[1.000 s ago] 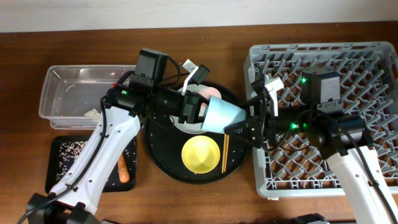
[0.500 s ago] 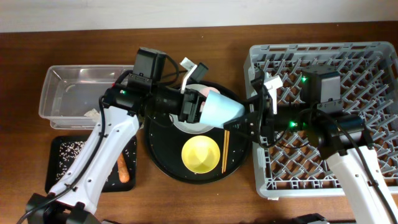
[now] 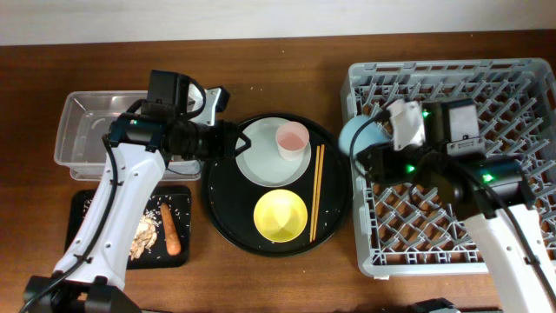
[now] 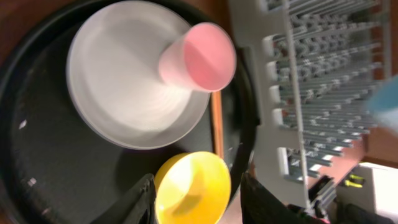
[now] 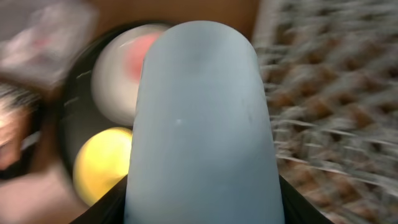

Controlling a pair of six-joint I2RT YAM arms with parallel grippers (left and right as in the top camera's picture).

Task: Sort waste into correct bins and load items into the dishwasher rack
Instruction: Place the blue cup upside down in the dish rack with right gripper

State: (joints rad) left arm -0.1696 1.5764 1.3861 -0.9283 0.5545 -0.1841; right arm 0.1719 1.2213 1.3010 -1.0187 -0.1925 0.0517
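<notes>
Noted on inspection: a pale blue cup [image 3: 354,136], a pink cup [image 3: 291,139], a yellow bowl [image 3: 281,216], a pale grey plate [image 3: 254,165], a black round tray [image 3: 222,210] and a grey lattice-patterned rack [image 3: 361,252].

dark brown wooden table [image 3: 278,65] (grain running sideways), pale wall strip [image 3: 261,17] along its far edge, even light

Tally, fwiw: 2 cups: blue cup [image 3: 356,135], pink cup [image 3: 292,139]. 1 yellow bowl [image 3: 281,216], 1 plate [image 3: 258,163], 2 chopsticks [image 3: 316,187], 1 rack [image 3: 452,71] right. 2 bins left: clear tub [image 3: 66,143] far, black tray [image 3: 83,209] near. 1 round tray [image 3: 224,217].
</notes>
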